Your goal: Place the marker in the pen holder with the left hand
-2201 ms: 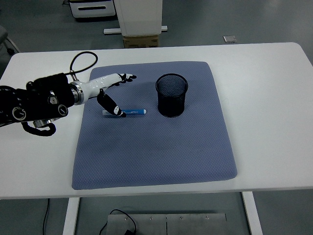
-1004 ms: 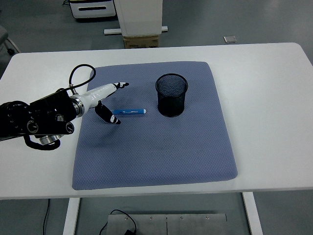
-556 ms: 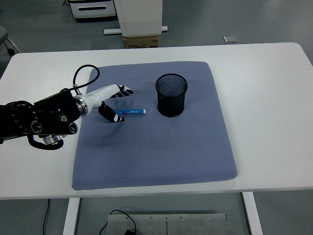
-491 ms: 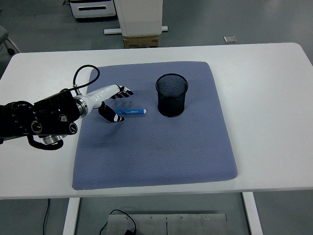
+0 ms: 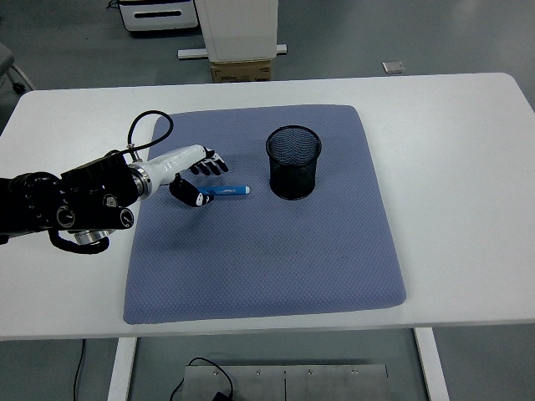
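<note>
The left hand (image 5: 194,174) comes in from the left edge over a blue-grey mat (image 5: 267,276) that covers the middle of the white desk (image 5: 451,150). Its fingers (image 5: 211,164) are spread a little and point to the right, and the thumb hangs lower, near the left end of the marker (image 5: 226,191). The hand is not closed around anything — the marker lies flat on the mat, and I cannot tell whether the thumb tip really touches it or only stands just beside it. The marker is blue, with its length running left to right, and its right end points toward the pen holder (image 5: 293,162). The pen holder is 1 black mesh cup, standing upright on the mat to the right of the marker, near it but apart. A black cable (image 5: 144,132) makes a loop above the wrist of the arm. Behind the desk, on the grey floor, stands a cardboard box (image 5: 241,70).
</note>
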Action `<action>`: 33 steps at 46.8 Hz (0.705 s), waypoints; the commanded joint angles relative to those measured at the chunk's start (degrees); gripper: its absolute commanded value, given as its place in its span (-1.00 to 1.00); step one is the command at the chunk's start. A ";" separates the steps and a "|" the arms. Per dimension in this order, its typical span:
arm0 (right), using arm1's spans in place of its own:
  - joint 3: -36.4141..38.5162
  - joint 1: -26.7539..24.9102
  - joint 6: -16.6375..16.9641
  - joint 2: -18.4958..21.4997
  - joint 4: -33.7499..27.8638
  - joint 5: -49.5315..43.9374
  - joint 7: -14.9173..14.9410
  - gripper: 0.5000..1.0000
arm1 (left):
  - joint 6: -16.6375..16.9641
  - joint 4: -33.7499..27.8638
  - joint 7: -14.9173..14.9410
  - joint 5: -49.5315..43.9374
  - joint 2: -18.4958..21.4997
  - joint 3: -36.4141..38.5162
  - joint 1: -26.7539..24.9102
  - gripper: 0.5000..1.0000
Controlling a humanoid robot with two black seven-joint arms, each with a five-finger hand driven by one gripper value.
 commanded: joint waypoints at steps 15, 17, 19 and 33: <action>0.00 0.00 0.00 0.00 0.00 0.00 0.00 1.00 | -1.25 1.04 0.06 0.02 -0.18 0.04 0.18 -0.39; 0.00 0.00 0.00 0.00 0.00 0.00 0.00 1.00 | -1.25 1.30 0.06 0.02 -0.35 0.04 0.18 -0.43; 0.00 0.00 0.00 0.00 0.00 0.00 0.00 1.00 | -1.25 1.57 0.06 0.02 -0.36 0.12 0.18 -0.49; 0.00 0.00 0.00 0.00 0.00 0.00 0.00 1.00 | -1.25 1.66 0.06 0.02 -0.44 0.12 0.44 -0.51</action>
